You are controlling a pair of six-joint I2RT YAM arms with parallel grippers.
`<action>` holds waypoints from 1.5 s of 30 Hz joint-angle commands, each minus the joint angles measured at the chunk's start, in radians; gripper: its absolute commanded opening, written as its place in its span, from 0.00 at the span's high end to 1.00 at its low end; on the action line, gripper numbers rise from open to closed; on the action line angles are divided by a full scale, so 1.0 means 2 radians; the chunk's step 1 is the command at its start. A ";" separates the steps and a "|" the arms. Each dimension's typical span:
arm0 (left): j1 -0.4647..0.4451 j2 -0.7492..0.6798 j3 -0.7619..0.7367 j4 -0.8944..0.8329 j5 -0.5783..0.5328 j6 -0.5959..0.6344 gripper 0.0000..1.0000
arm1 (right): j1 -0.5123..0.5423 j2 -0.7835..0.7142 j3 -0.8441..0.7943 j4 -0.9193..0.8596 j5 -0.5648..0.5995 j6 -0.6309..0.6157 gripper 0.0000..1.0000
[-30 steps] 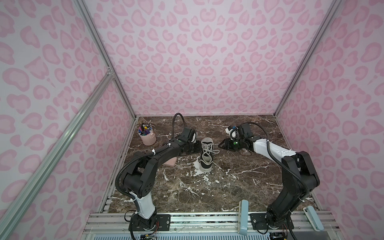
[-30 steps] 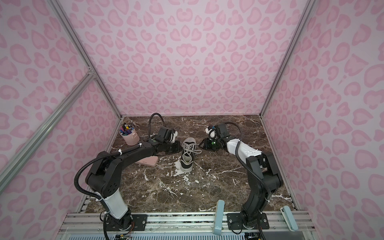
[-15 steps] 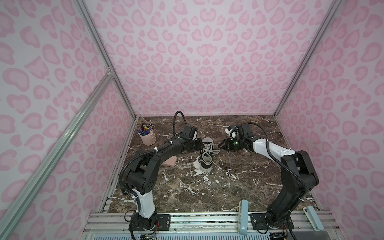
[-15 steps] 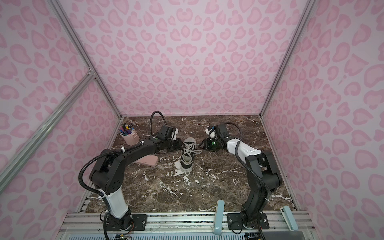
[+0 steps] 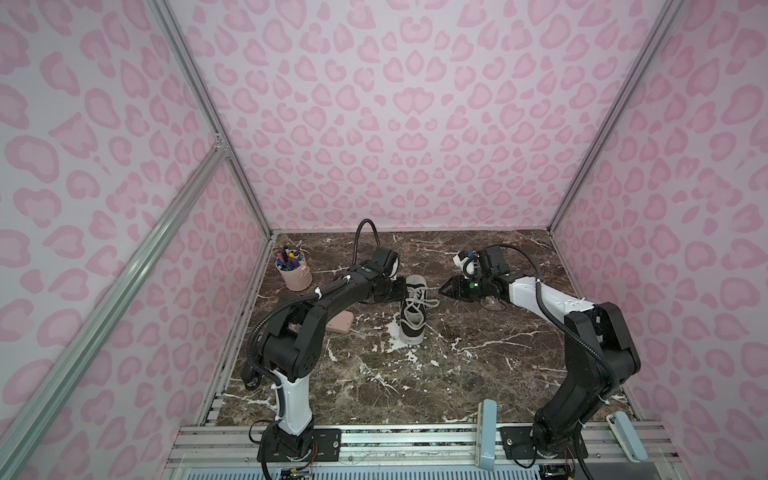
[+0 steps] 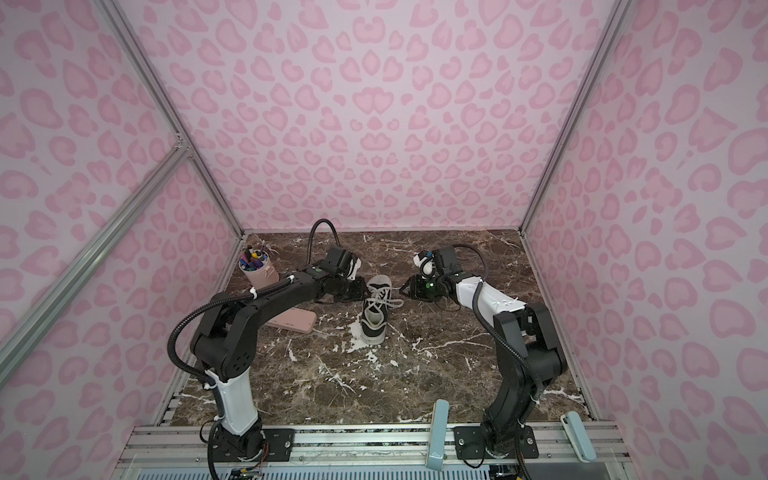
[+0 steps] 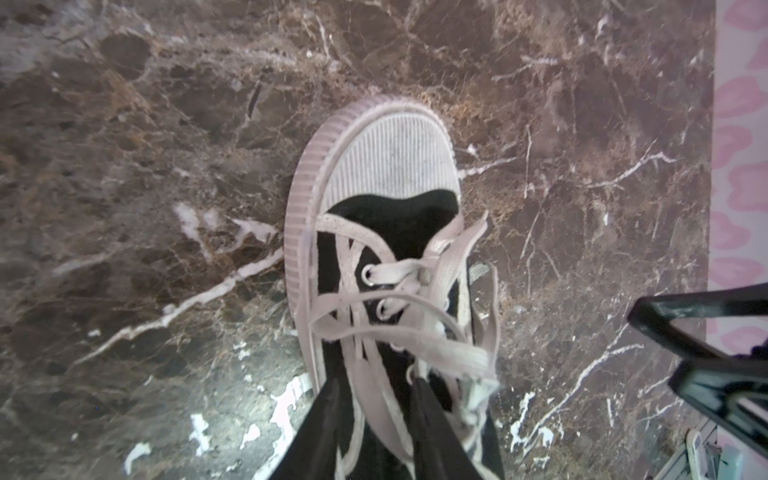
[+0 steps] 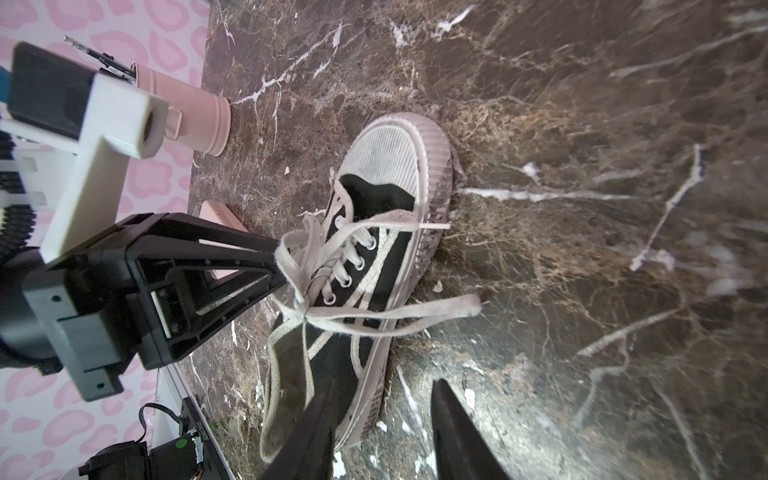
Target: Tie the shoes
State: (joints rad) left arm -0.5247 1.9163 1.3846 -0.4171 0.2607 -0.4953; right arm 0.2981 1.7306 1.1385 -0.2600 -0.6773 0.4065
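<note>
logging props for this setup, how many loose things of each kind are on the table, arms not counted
shoe: 1
pink cup: 1
pink case: 1
pens in the cup: several, too small to count
black object: 1
total: 4, pens aside

Sneaker (image 5: 412, 321) on table (image 5: 415, 386), flat case (image 5: 341, 322) to its left, pen cup (image 5: 296, 277) behind case.

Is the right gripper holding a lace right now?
No. In the right wrist view the fingers of the right gripper stand apart with none of the white laces between them.
</note>
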 commanded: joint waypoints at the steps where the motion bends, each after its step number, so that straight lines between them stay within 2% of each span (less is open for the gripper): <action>1: -0.002 0.004 0.011 -0.045 -0.003 0.022 0.68 | 0.000 0.004 -0.001 0.003 -0.003 -0.003 0.60; 6: -0.003 0.012 0.027 -0.079 -0.011 0.031 0.70 | 0.000 0.006 -0.001 0.004 -0.003 -0.004 0.60; 13: 0.002 -0.002 0.031 -0.100 -0.067 0.026 0.70 | 0.003 0.015 0.000 0.011 -0.003 0.005 0.60; 17: 0.018 -0.008 0.026 -0.071 -0.028 0.023 0.65 | 0.006 0.027 0.009 0.017 -0.004 0.012 0.60; 21: 0.054 -0.007 -0.007 0.007 0.082 -0.014 0.65 | 0.008 0.035 0.017 0.024 -0.004 0.024 0.59; 22: 0.061 -0.006 -0.015 0.025 0.100 -0.029 0.60 | 0.008 0.037 0.018 0.026 -0.005 0.028 0.59; 25: 0.078 -0.010 -0.053 0.090 0.148 -0.067 0.58 | 0.009 0.043 0.017 0.031 -0.004 0.038 0.57; 31: 0.080 0.007 -0.050 0.103 0.170 -0.067 0.50 | 0.009 0.037 0.001 0.043 -0.001 0.049 0.55; 35: 0.081 0.024 -0.056 0.128 0.191 -0.071 0.50 | 0.009 0.033 -0.001 0.036 0.000 0.045 0.55; 45: 0.085 0.042 -0.060 0.180 0.204 -0.077 0.54 | 0.005 0.021 -0.002 0.016 0.004 0.035 0.56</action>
State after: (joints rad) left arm -0.3569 1.9892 1.2682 -0.1257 0.6441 -0.6453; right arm 0.3115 1.7794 1.1419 -0.2142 -0.6762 0.4889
